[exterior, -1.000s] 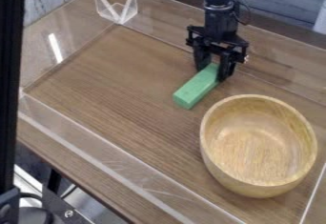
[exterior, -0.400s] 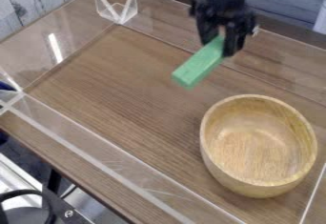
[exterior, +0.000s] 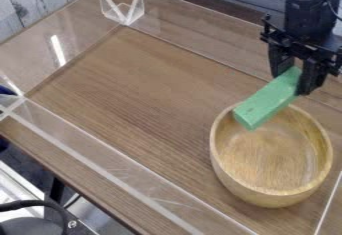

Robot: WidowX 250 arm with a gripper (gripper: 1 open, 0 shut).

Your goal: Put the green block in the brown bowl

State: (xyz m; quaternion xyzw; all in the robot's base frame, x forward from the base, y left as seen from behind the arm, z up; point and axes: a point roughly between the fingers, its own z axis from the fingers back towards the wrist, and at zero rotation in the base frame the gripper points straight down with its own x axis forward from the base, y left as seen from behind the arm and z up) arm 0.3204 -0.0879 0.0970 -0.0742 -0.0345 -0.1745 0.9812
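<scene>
The green block [exterior: 266,103] hangs tilted in the air, its upper end pinched between my gripper's [exterior: 305,71] black fingers. Its lower end reaches over the far-left rim of the brown bowl [exterior: 273,151]. The gripper points down from above the bowl's far edge and is shut on the block. The light wooden bowl sits at the right of the table with nothing inside it.
A clear acrylic wall [exterior: 80,129] frames the wooden tabletop [exterior: 127,84]. A small clear stand [exterior: 122,7] sits at the far left corner. A black cable shows at the bottom left corner of the view.
The gripper lifted the green block off the tabletop and carried it right, from the table's middle to above the bowl's rim.
</scene>
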